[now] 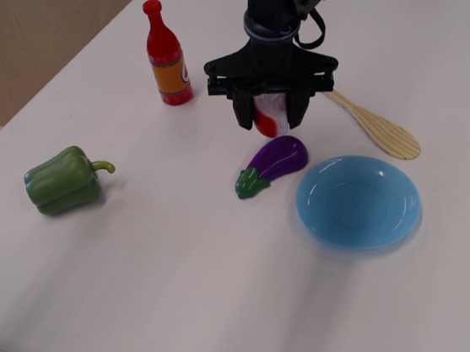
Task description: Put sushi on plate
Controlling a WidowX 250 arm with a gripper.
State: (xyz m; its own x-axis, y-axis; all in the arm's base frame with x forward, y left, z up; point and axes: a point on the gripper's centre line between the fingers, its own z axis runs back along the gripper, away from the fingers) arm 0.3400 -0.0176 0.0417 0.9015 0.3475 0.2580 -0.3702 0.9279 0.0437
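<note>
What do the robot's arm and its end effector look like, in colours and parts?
The end effector is black, with a wide horizontal bar and two short black fingers hanging from it. Above sits a dark blue-grey cylindrical wrist, and a thin black cable loops beside it. No markings are readable.
</note>
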